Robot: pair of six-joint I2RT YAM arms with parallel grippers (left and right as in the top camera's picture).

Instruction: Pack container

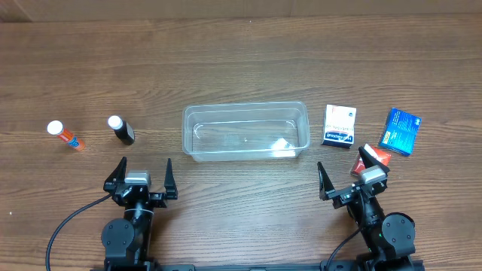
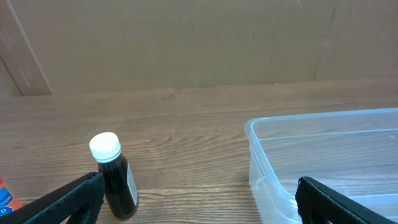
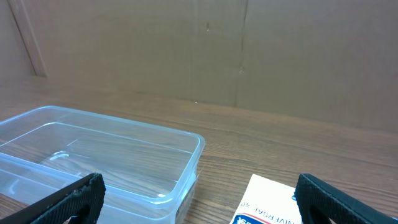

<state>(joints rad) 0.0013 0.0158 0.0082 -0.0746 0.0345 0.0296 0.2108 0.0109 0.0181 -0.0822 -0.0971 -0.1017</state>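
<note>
1. Far left sit an orange white-capped tube (image 1: 64,135) and a dark white-capped bottle (image 1: 120,130).
2. My left gripper (image 1: 145,162) is spread wide, holding nothing.
3. The clear plastic rectangular container (image 1: 245,106) sits mid-table.
4. My right gripper (image 1: 343,161) is likewise spread, beside a white cardboard box (image 1: 339,125) and a blue cardboard box (image 1: 398,131).

I'm looking straight down on the table (image 1: 241,60) from overhead, well above it. Both wrist cameras are sitting low and close, facing forward, each catching one end of the container (image 2: 323,118).
</note>
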